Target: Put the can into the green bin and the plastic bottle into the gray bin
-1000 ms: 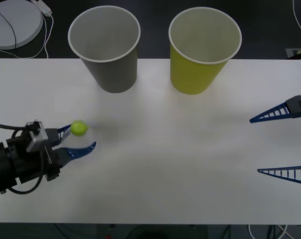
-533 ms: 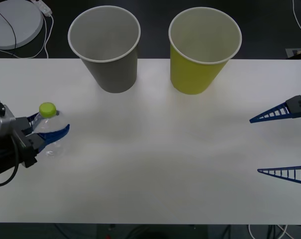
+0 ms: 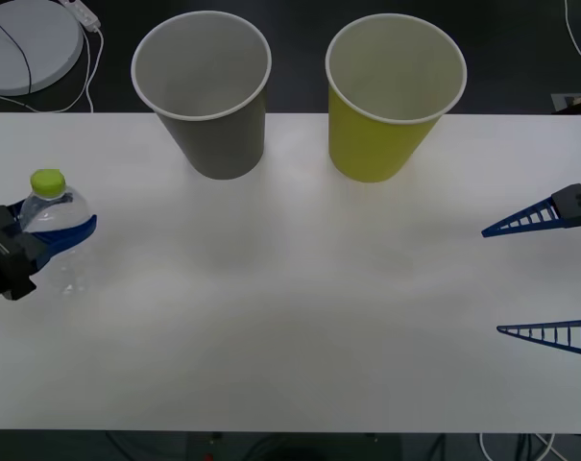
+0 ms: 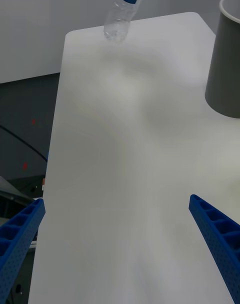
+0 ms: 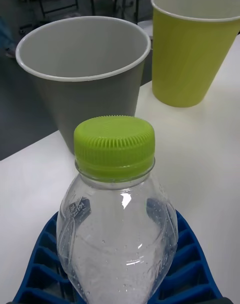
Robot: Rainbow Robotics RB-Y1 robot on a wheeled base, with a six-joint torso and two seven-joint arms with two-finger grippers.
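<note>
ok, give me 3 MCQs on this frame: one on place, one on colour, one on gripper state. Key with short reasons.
1. Where is the bottle?
A. inside the gray bin
B. at the table's left edge, in the left gripper
C. beside the right gripper

2. What colour is the bottle's cap?
A. lime green
B. white
C. blue

3. How is the right gripper?
A. shut on the bottle
B. shut on nothing
C. open, holding nothing

Key:
1 B: in the front view the left gripper has its blue fingers around the bottle at the table's left edge, apart from the gray bin and the green bin.
2 A: the left wrist view shows a ribbed lime-green cap.
3 C: its two fingers stand wide apart at the table's right edge with only bare table between them.
</note>
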